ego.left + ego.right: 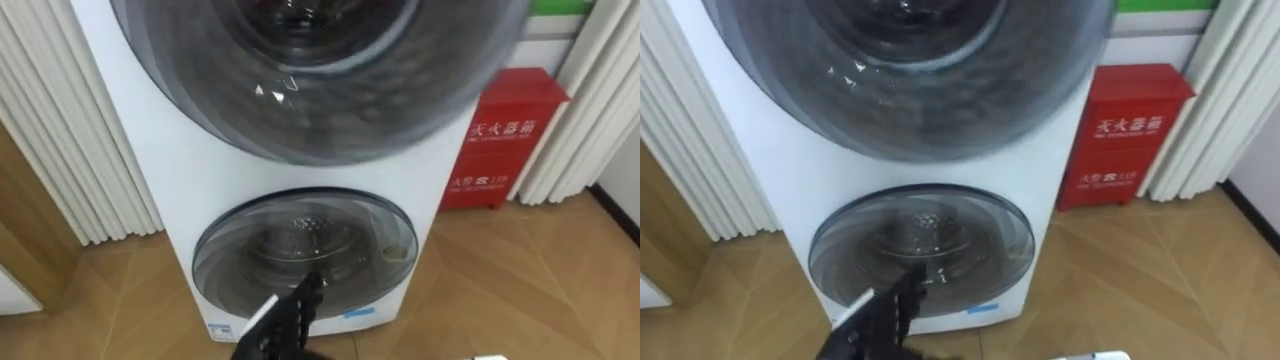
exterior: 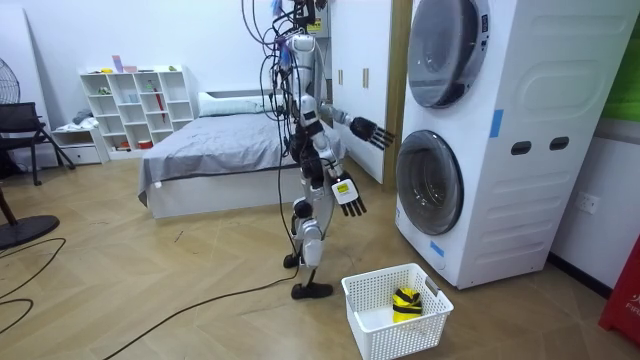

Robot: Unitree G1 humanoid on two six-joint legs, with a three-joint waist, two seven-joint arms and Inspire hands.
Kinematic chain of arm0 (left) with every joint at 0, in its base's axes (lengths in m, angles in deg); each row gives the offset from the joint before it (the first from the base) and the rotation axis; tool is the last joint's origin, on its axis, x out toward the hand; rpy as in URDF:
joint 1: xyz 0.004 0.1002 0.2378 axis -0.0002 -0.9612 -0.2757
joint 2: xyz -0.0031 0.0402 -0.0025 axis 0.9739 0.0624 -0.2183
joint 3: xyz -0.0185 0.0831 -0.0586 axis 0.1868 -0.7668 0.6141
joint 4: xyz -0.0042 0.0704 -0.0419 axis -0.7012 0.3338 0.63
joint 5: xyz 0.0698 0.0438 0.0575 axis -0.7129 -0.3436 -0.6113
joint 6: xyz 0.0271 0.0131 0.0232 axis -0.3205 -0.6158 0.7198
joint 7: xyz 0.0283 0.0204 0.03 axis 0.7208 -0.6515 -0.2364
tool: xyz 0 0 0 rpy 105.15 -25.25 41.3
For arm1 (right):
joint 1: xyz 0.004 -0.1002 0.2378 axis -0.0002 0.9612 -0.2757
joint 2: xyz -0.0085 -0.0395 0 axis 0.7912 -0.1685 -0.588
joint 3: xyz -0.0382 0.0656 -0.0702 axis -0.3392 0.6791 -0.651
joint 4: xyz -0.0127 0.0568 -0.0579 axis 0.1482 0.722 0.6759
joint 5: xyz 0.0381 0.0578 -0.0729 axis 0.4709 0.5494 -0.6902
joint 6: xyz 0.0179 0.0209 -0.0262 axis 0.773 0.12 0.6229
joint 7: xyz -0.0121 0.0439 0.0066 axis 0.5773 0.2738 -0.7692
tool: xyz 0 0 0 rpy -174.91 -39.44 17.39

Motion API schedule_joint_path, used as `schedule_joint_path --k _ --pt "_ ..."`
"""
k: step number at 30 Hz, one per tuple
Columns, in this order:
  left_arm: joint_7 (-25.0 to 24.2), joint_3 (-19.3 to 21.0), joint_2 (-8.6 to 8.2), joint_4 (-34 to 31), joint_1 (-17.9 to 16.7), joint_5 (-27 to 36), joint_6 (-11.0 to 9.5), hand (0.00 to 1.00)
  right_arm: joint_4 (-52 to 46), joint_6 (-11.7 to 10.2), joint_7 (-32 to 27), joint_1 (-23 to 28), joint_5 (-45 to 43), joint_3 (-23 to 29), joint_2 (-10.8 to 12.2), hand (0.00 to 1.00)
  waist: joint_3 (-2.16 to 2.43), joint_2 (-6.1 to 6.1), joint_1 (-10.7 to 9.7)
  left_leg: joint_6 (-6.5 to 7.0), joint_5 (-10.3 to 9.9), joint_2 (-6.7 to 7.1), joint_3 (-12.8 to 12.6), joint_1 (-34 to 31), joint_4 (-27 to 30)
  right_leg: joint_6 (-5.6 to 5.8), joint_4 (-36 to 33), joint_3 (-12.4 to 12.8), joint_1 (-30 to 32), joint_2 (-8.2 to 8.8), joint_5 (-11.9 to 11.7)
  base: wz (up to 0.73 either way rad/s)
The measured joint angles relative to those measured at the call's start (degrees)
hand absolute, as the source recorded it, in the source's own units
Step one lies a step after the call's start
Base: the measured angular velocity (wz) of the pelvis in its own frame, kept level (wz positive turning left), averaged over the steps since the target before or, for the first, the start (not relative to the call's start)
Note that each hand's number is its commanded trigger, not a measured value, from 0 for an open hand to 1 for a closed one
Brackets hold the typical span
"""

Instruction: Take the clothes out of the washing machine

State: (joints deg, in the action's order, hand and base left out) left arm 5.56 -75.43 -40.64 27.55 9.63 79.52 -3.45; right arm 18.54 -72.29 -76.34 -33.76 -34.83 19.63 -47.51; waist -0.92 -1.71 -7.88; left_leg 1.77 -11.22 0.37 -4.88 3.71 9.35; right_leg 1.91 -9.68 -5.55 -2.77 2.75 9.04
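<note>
I'm right in front of the washer (image 2: 520, 190) and, by my read, barely started. Its lower door (image 1: 305, 245) looks closed, and behind the glass I see drum but no clothes I can make out. Left hand (image 1: 292, 312) reaches at that door, fingers straight, empty. Right hand (image 2: 349, 196) hangs short of the washer, fingers spread, empty. Basket (image 2: 400, 340) sits at the washer's foot with a yellow-black item (image 2: 405, 300) inside. Opening and pulling lie ahead.

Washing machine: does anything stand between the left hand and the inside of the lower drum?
Yes. The lower door is shut, with the left hand open in front of it. Whether clothes lie behind it cannot be told.
</note>
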Motion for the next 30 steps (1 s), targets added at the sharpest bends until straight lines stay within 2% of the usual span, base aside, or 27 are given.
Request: schedule_joint_path --k 3,6,8,11,15,21,22,24,26,27,28,29,30 --pt "-0.60 -2.28 -0.05 0.51 0.27 -1.08 -0.01 0.00 0.01 0.01 0.10 -0.01 0.04 -2.60 0.21 0.00 -0.02 0.32 -0.02 -0.11 -0.33 -0.39 -0.54 -0.02 -0.05 -0.39 -0.06 0.45 0.17 -0.39 -0.25 -0.09" --pt "-1.73 -4.65 -0.33 -1.62 1.80 -4.13 0.00 0.00 0.03 -0.05 0.34 0.00 0.01 -4.16 0.42 0.00 0.24 0.84 -0.87 -0.20 -0.37 -0.62 -0.71 -0.52 0.21 -0.64 -0.06 0.69 0.81 -0.62 -0.40 -0.04" --pt "-3.23 -6.13 -1.85 -2.12 5.52 -7.42 -0.01 0.00 0.18 -0.04 0.35 0.09 0.03 -4.21 0.39 0.00 0.27 1.33 -1.44 -0.21 -0.36 -0.69 -1.12 -0.59 0.06 -0.65 -0.04 0.98 0.86 -0.69 -0.41 -0.08" --pt "-3.73 -6.10 -3.67 -2.11 8.56 -7.12 -0.10 0.00 0.25 -0.04 0.73 0.09 0.00 -4.20 0.37 0.00 0.38 1.50 -1.94 -0.22 -0.36 -0.85 -2.62 0.05 -0.14 -0.65 0.05 2.29 0.88 -0.91 -0.40 -0.23" --pt "-3.73 -5.98 -3.99 -0.93 9.74 -7.08 -0.15 0.00 0.21 0.03 0.74 0.11 -0.05 -4.18 0.42 0.00 0.25 1.27 -2.87 -0.22 -0.36 -0.85 -3.11 0.21 -0.05 -0.65 0.10 2.64 1.31 -0.90 -0.40 -0.11" --pt "-1.99 -5.69 -3.32 11.23 9.28 -7.40 -0.23 0.00 0.31 0.19 0.77 0.40 -0.69 -3.90 0.43 0.00 0.10 1.03 -2.46 -0.22 -0.36 -1.01 -3.65 0.48 -0.06 -0.65 0.10 2.63 1.24 -1.01 -0.40 -0.06" --pt "-1.02 -5.49 -2.69 13.88 8.49 -8.75 -0.30 0.00 0.44 0.19 0.77 0.62 0.05 -3.91 0.41 0.00 0.04 0.95 -1.91 -0.22 -0.36 -1.03 -3.70 0.92 -0.10 -0.65 0.14 2.53 0.81 -1.04 -0.40 -0.13" --pt "0.13 -4.03 -2.52 18.83 7.08 -11.22 -1.52 0.00 0.46 0.19 0.76 1.23 0.76 -3.64 0.35 0.00 -0.10 0.58 -0.64 -0.22 -0.36 -1.15 -4.30 1.45 -0.11 -0.68 0.09 2.53 0.65 -1.13 -0.39 -0.15" --pt "2.84 0.10 -2.58 27.08 5.08 -14.47 -2.73 0.00 1.84 0.18 0.76 1.38 1.66 -3.48 0.34 0.00 -0.13 0.40 0.66 -0.37 -0.45 -1.29 -4.29 1.54 -0.27 -0.72 0.13 2.15 0.53 -1.26 -0.36 0.00" --pt "3.58 1.65 -2.60 29.04 4.23 -15.48 -3.16 0.00 2.33 0.18 0.74 1.41 2.03 -3.41 0.30 0.00 -0.13 0.40 0.97 -0.60 -0.60 -1.39 -4.30 1.67 -0.33 -0.74 0.15 2.18 0.48 -1.37 -0.35 0.00" --pt "4.99 5.23 -2.42 33.13 2.35 -16.24 -4.32 0.00 3.09 0.16 0.74 1.93 2.68 -2.70 0.31 0.00 -0.09 0.36 1.90 -0.81 -0.74 -1.54 -4.29 2.01 -0.83 -0.84 0.23 2.18 0.37 -1.57 -0.29 -0.03" --pt "6.41 9.71 -1.93 36.35 -0.20 -16.24 -5.04 0.00 3.40 0.15 0.79 2.70 3.97 -1.54 0.40 0.00 0.17 0.40 2.75 -1.13 -1.09 -1.76 -4.14 2.01 -0.96 -0.94 0.44 2.15 0.33 -1.89 -0.31 -0.04" --pt "7.28 11.99 -1.44 37.77 -1.44 -16.49 -5.41 0.00 3.55 0.14 0.80 3.12 4.73 -1.18 0.40 0.00 0.25 0.33 3.37 -1.16 -1.13 -1.81 -3.96 1.99 -0.96 -1.05 0.66 2.08 0.24 -1.95 -0.37 0.00"
